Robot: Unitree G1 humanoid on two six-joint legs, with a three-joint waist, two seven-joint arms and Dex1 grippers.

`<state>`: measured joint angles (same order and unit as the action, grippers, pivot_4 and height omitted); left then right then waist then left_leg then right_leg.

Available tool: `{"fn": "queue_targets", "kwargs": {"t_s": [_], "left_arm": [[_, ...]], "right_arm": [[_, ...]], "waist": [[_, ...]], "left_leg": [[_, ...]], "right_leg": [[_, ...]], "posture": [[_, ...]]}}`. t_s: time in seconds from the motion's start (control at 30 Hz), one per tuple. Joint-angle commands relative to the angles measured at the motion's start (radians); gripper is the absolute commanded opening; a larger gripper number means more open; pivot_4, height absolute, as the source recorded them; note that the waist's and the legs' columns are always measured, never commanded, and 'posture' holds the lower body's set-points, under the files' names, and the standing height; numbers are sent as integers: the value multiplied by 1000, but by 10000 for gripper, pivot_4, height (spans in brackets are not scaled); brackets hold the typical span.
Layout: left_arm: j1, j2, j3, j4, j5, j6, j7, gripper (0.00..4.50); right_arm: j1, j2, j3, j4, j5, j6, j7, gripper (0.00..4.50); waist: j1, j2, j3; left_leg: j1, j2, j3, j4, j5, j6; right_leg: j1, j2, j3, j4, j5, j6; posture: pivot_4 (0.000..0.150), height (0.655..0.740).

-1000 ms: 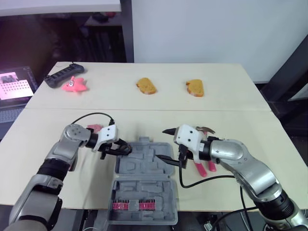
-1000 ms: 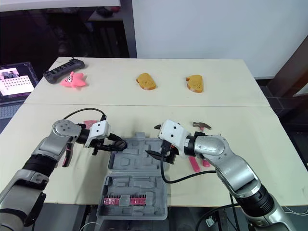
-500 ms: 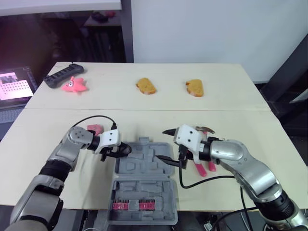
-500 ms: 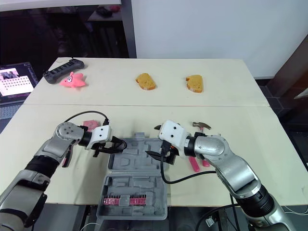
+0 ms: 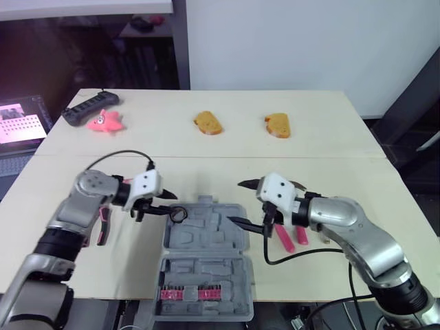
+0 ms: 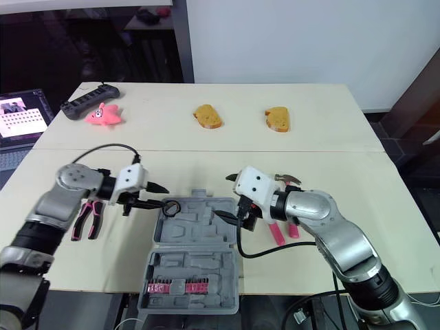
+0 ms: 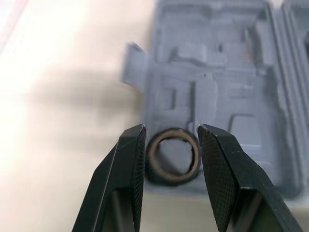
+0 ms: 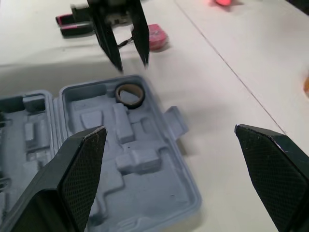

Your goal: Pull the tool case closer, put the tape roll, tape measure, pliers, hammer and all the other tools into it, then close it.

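The left gripper [image 5: 162, 203], jaws open, has lifted just above the far-left corner of the tool case [image 5: 206, 237] at the worktop's near edge. It has left the tape roll [image 5: 179, 214] in the case's far-left pocket: one tool stowed. The right gripper [image 5: 237, 203] gapes over the case's right rim, its arm crossing the hammer [image 5: 283, 237]. Pliers [image 5: 103, 227] and tape measure [image 8: 155, 42] lie to the left, partly hidden by the left arm.

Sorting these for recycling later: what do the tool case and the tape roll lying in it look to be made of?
Tool case: likely moulded plastic, matte grey; the tool-shaped recesses look formed in one piece with the shell. Tape roll: black wound tape, possibly vinyl, on a brownish inner ring that looks like cardboard.
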<state>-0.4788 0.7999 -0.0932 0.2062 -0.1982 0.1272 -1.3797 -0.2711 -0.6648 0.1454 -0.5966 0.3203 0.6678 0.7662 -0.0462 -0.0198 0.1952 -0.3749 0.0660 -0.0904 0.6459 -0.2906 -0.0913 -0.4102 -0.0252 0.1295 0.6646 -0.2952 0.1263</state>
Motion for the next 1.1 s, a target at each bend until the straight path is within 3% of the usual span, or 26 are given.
{"fn": "queue_targets", "kwargs": {"t_s": [0.03, 0.1, 0.23, 0.37, 0.47, 0.6, 0.9, 1.1], "left_arm": [[59, 92, 145, -20, -93, 127, 11, 17949], [91, 135, 194, 49, -86, 116, 37, 17949], [228, 271, 368, 380, -34, -36, 165, 17949], [361, 337, 503, 576, -66, -145, 195, 17949], [454, 368, 551, 693, -53, -219, 214, 26614], [496, 352, 596, 684, -92, -225, 205, 44650], [551, 340, 623, 630, -112, -224, 209, 44650], [571, 318, 636, 563, -138, -194, 214, 44650]], "right_arm": [[83, -49, -161, -27, 61, -45, 38, 45000], [144, -73, -217, -7, 62, -88, 58, 45000], [365, -99, -416, 123, 32, -271, 108, 45000], [539, -108, -590, 276, 32, -444, 187, 45000], [621, -107, -675, 420, 23, -569, 233, 45000], [647, -108, -710, 534, 27, -660, 265, 45000], [651, -113, -716, 650, 30, -717, 265, 45000], [616, -96, -666, 595, 47, -673, 239, 45000]], "waist": [[1, 0, 0], [1, 0, 0], [-4, 0, 0], [-7, -1, 1], [1, -1, 1], [4, -1, 0], [-2, 0, 0], [0, 0, 0]], "left_leg": [[0, 0, 0, 0, 0, 0], [0, 0, 0, 0, 0, 1], [1, 0, 0, 0, -1, 1], [1, 0, 2, -1, -3, 4], [2, 0, 3, 0, -3, 4], [2, 0, 3, 0, -2, 3], [3, 0, 4, -1, -2, 2], [3, 0, 5, -1, -2, 2]], "right_leg": [[0, 0, 0, 0, 0, 0], [0, 0, 0, 0, 0, 0], [1, 0, 0, -1, -1, 0], [0, -1, 0, -2, -2, -1], [1, -1, 0, -2, -4, -4], [2, -1, 0, -2, -5, -5], [2, -1, 1, -2, -4, -5], [2, -1, 1, -2, -4, -5]], "posture": [[1500, 7400], [1500, 7400], [1500, 7400], [1500, 7400], [1500, 7400], [1500, 7400], [1500, 7400], [1500, 7400]]}}
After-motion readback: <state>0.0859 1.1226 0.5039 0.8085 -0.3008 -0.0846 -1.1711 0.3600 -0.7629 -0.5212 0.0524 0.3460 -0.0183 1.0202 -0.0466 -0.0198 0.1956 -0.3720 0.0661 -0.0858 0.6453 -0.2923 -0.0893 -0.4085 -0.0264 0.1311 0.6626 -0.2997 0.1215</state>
